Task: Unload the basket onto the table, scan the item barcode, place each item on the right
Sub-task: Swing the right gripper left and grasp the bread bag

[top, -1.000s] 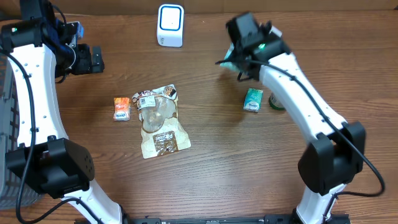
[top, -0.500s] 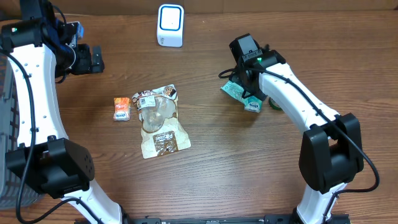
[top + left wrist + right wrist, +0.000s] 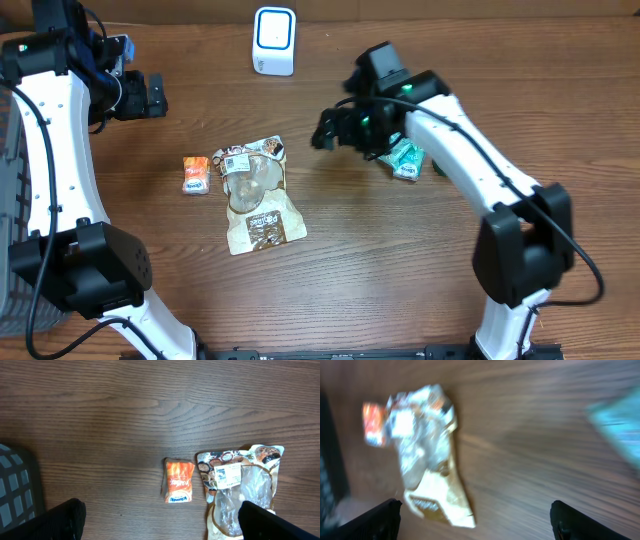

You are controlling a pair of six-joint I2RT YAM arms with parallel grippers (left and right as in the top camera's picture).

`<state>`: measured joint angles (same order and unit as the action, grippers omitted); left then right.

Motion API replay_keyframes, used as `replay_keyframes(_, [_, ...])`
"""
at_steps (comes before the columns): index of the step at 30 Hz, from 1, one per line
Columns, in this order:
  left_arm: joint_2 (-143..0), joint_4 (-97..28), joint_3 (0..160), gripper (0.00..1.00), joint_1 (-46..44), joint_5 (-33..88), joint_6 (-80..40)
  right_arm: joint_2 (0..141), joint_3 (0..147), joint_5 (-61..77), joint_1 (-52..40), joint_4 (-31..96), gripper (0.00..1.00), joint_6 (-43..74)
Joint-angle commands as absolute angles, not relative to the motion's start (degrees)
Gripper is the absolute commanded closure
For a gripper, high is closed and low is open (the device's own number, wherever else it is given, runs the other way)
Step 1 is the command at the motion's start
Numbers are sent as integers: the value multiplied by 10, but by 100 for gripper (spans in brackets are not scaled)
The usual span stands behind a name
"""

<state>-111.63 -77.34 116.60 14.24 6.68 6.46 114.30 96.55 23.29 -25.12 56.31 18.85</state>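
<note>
We are looking down on a brown wood-grain table (image 3: 330, 290); the left claw (image 3: 152, 95) is hovering near the far left corner, its jaws standing wide apart with nothing between them; from its wrist camera we are seeing both dark fingertips (image 3: 60, 520) at the bottom corners of the frame. The right claw (image 3: 328, 128) is reaching over bare wood toward the middle of the table, between the scanner and the pouch; its jaws are gaping wide and holding nothing; its wrist view is blurring, with one fingertip in each lower corner.

The small teal foil packet (image 3: 406, 158) is lying flat on the table beneath the right forearm, apart from the claw; the arm is hiding part of it, so we are not telling whether one packet or two are lying there; in the right wrist view it is showing as a teal smear at the upper right edge. A dark green round object (image 3: 441, 165) is sitting just beside it, mostly hidden.

The white box-shaped barcode scanner (image 3: 273, 40) with a blue-ringed face is standing at the far edge, well apart from both claws. The crinkled clear-and-tan plastic pouch (image 3: 255, 195) with a white label is lying flat near the middle; the small orange sachet (image 3: 196, 175) is lying just beside it on its left, not touching. A grey mesh basket (image 3: 8, 200) is showing at the left edge.
</note>
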Motion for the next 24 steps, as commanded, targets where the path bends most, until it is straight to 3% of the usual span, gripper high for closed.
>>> replay_keyframes(1, [-1108, -773, 1163, 0, 138, 71, 77, 1207, 974, 333, -286, 556, 9, 132])
replay_keyframes(15, [-1108, -773, 1163, 0, 138, 71, 77, 1321, 974, 362, -354, 476, 13, 174])
replay_keyframes(18, [-1108, -773, 1163, 0, 138, 71, 77, 1340, 974, 361, -356, 450, 20, 206])
replay_keyframes(24, [-1108, -773, 1163, 0, 138, 71, 77, 1376, 974, 361, -361, 394, 44, 287])
